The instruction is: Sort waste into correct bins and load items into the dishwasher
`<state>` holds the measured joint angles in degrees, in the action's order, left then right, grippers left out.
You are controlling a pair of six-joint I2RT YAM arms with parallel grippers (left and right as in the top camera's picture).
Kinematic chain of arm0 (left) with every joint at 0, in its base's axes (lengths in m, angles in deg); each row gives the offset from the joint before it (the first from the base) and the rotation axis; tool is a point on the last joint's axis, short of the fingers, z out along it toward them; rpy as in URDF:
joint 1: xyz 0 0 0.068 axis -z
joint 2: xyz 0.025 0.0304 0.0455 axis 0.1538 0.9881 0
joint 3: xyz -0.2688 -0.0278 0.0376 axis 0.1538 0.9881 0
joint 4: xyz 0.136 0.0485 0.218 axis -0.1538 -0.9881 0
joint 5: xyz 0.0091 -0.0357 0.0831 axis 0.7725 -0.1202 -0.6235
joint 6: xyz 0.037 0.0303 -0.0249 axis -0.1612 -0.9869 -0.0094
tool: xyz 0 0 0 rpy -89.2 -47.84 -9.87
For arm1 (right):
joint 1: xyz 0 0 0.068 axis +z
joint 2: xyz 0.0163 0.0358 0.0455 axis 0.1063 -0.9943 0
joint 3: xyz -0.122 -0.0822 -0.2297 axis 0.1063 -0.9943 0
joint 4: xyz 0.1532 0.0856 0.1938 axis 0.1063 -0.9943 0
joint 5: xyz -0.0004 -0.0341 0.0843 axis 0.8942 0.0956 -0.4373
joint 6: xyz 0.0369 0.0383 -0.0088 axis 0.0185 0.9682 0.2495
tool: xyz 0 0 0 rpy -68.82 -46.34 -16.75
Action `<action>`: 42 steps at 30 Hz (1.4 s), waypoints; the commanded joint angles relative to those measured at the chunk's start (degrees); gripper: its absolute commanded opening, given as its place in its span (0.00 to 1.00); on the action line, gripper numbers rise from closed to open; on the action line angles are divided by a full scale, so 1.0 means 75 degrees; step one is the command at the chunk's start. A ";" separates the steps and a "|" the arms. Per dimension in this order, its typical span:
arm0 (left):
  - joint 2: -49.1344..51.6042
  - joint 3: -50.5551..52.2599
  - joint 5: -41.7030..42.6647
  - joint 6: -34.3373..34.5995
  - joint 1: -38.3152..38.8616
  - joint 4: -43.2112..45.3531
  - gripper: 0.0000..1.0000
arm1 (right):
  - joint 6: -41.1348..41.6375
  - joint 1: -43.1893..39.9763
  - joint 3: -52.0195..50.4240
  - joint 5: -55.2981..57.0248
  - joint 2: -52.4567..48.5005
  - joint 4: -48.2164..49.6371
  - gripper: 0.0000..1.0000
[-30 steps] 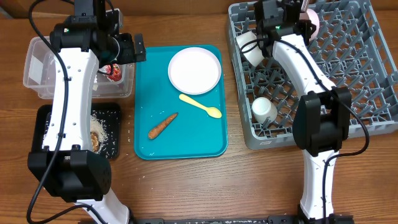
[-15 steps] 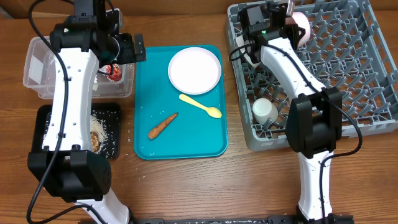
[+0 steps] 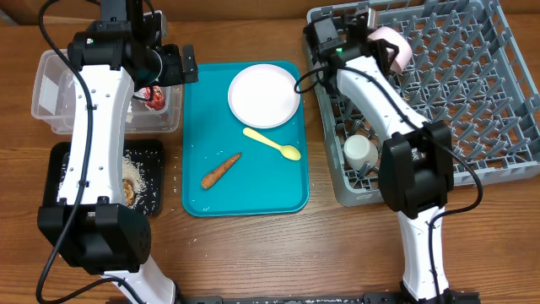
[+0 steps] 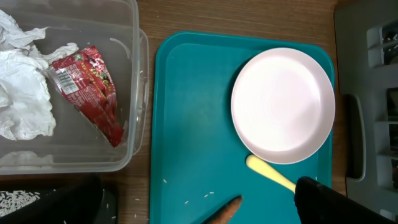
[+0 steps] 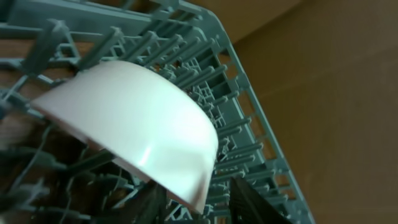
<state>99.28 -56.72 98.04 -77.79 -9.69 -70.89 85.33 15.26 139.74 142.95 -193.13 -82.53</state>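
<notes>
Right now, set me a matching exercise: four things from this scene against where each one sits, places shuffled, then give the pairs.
Things
1. plate
2. red-and-silver wrapper
3. rice grains
4. white cup

Places
A. in the grey dish rack
B. in the black tray
C. on the teal tray
D. in the clear tub

Pairs: 1-C, 2-D, 3-B, 4-A
</notes>
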 commanded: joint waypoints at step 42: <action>-0.0749 0.1888 0.0172 -0.2011 0.1521 -0.3410 1.00 | 0.0446 0.0396 0.0469 -1.0217 0.3092 -0.1384 0.83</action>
<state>94.06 -51.78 99.22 -89.61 -1.73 -99.45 88.46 19.37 143.11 67.26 -169.98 -92.63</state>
